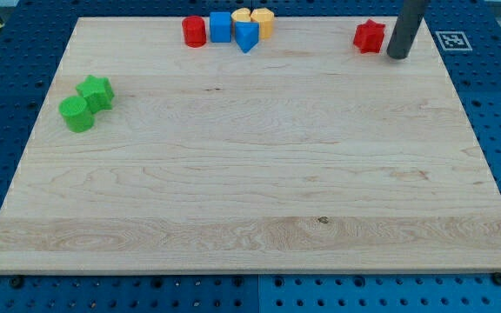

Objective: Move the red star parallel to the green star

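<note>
The red star (370, 36) lies near the board's top edge, toward the view's right. My tip (398, 55) rests on the board just right of the red star, a small gap apart. The green star (96, 90) sits at the view's left, touching a green round block (77, 114) just below and left of it. The two stars are far apart across the board.
A cluster sits at the top middle: a red cylinder (195, 31), a blue cube (221, 27), a blue triangular block (247, 36) and two yellow blocks (262, 21). The wooden board (250, 191) lies on a blue perforated table.
</note>
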You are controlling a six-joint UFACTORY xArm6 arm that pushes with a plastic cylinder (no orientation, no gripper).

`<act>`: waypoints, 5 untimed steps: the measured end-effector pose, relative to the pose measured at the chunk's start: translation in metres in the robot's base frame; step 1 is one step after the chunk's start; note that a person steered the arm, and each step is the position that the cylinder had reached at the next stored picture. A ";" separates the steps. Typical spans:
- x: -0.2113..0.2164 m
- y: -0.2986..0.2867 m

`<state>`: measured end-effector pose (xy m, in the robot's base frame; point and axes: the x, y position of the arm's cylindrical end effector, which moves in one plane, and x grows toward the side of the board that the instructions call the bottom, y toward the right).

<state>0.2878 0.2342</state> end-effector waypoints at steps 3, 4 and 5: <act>0.000 0.053; 0.000 0.073; 0.000 0.089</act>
<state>0.2878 0.3229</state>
